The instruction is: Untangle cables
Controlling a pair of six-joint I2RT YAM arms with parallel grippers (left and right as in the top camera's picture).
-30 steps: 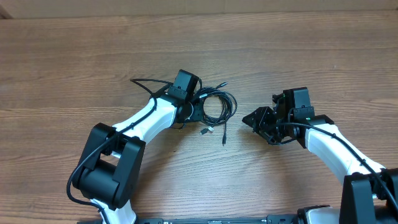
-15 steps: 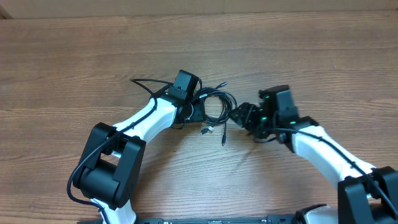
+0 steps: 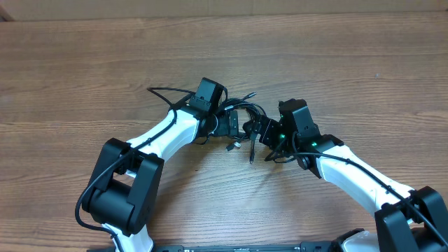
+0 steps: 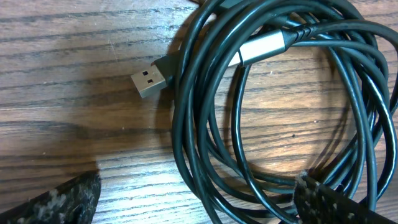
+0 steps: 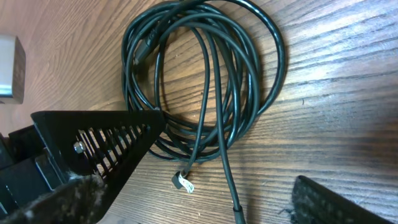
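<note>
The cables (image 4: 205,124) lie as one coil of thin black cords on the wooden table. A bare USB plug (image 4: 149,79) sticks out at its left and a silver plug (image 4: 264,46) lies across its top. My left gripper (image 4: 193,205) is open, with the coil's lower strands passing between its fingers (image 4: 62,199). My right gripper (image 5: 205,205) is open too, just below the same coil (image 5: 205,81), with a small plug end (image 5: 183,182) and one straight cord between its fingers. In the overhead view the left gripper (image 3: 234,126) and right gripper (image 3: 257,130) meet over the coil (image 3: 245,106).
The left gripper's black slotted finger (image 5: 99,140) lies against the coil's left side in the right wrist view. Loose cable ends (image 3: 252,152) trail toward the front of the table (image 3: 350,63). Both white arms reach in from the front edge.
The right gripper has swung left across the table up to the coil. Both grippers have opened wide. The left arm has stayed in place.
</note>
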